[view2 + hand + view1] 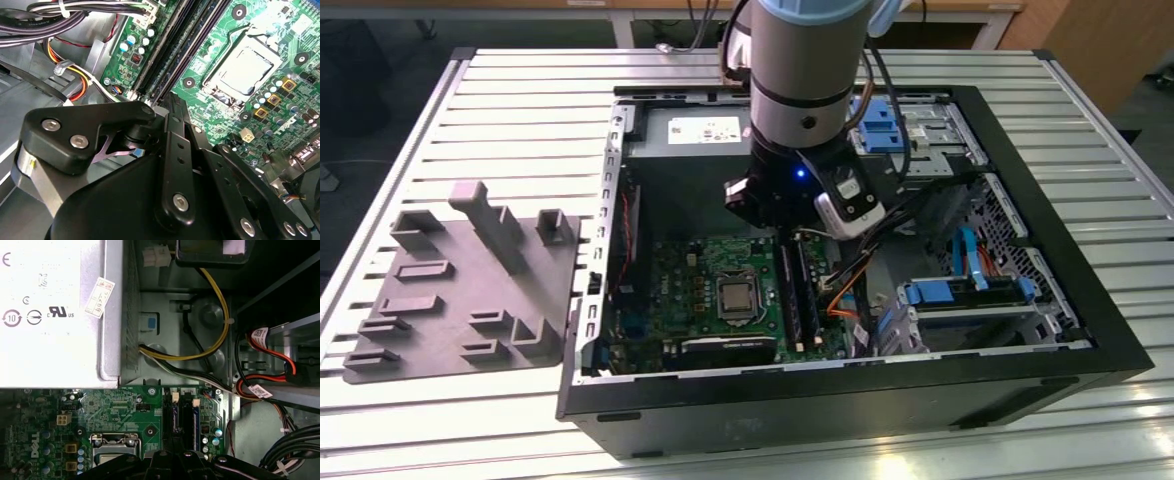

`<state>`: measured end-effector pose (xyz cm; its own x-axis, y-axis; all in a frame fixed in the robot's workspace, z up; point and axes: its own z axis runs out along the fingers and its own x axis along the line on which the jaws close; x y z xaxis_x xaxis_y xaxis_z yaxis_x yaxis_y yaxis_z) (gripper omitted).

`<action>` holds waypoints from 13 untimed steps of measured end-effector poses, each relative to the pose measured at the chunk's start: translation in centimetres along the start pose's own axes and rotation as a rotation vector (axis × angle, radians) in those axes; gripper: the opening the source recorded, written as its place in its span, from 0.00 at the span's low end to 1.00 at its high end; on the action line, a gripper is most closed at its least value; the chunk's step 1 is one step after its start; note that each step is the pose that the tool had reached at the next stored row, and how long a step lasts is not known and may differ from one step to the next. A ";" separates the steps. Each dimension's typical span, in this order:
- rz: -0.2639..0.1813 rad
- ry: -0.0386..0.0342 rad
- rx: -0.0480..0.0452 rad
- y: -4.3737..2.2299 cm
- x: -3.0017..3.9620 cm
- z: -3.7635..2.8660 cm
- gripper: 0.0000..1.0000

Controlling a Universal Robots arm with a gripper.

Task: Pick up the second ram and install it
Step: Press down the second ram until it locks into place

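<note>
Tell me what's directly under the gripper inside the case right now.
The gripper hangs over the motherboard's long black memory slots, beside the processor socket. Its linkage hides the slots' near ends, but sticks can be seen standing in the slots.

Fingertips of the gripper (165,107) hidden behind its own black linkage. Near ends of the memory slots (184,425) covered too.

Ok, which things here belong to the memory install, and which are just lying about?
Job: gripper, over the memory slots; motherboard.

Lying about: grey moulded tray beside the case; power supply; yellow cable; blue drive brackets.
</note>
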<state>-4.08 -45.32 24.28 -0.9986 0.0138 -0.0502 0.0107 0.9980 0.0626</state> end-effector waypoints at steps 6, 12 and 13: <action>0.000 0.0001 0.0001 0.05 0.02 0.03 0.11; 0.000 -0.0001 0.0002 0.05 -0.25 0.10 0.11; 0.000 0.0000 0.0005 0.05 -0.29 0.09 0.11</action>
<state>-3.79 -45.27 24.21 -0.9986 0.0138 -0.0502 0.0107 0.9980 0.0621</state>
